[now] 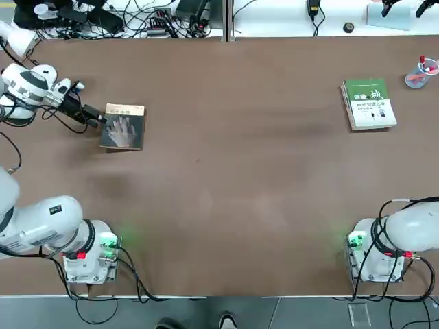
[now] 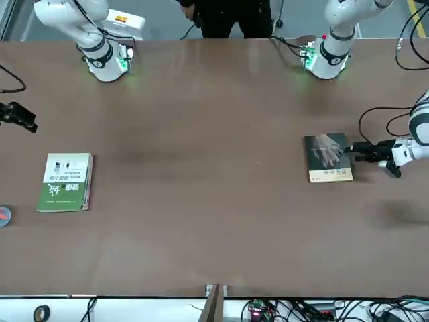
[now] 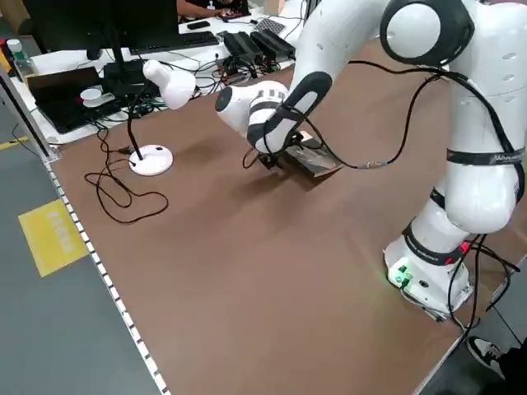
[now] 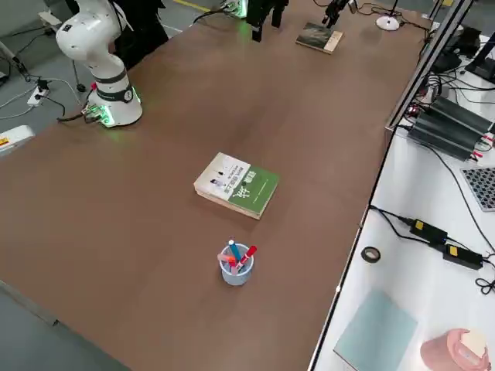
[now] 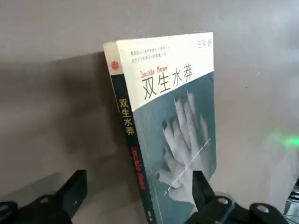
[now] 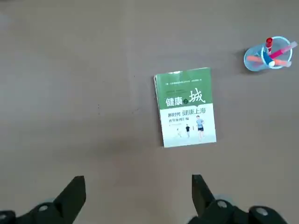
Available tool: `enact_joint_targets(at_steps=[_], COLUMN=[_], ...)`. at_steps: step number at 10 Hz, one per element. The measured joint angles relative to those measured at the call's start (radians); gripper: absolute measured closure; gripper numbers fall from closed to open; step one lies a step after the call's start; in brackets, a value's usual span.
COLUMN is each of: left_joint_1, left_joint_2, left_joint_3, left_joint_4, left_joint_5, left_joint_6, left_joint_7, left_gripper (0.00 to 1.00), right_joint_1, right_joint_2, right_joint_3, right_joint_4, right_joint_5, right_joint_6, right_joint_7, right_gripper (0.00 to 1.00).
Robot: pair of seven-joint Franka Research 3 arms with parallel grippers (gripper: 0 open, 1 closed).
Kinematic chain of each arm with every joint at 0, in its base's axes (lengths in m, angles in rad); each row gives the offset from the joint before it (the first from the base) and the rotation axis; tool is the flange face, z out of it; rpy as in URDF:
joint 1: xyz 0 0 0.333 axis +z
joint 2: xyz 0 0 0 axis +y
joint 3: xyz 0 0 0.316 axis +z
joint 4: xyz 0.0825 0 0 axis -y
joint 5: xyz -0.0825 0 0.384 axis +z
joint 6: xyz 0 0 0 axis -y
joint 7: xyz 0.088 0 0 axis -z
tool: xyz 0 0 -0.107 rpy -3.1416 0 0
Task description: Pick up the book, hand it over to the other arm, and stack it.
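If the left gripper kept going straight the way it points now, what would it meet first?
The book, most likely. The left gripper is open and tilted steeply down at the book's spine edge, one finger over the cover; going on would slide the jaws further around it. Whether it already touches is unclear.

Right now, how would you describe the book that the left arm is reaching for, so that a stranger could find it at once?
On the brown table, look to the robot's left side, where the left gripper is open at a book's edge. That book lies flat, with a dark grey cover showing a pale hand and a tan band. The other book, far on the right side, is green and white.
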Motion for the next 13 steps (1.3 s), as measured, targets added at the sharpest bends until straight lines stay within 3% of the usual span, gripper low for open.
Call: enact_joint_targets(at_steps=[13], left_joint_1=[-0.005], left_joint_2=[0.028], left_joint_3=[-0.013], left_joint_4=[0.000], left_joint_5=[-0.062], left_joint_6=[0.000], left_joint_7=[0.016], left_gripper=[0.01], right_joint_1=[0.000], right_joint_2=[0.000], right_joint_3=[0.001], right_joint_4=[0.002], right_joint_5=[0.040], right_joint_6=[0.020], right_joint_7=[0.000], right_gripper=[0.00])
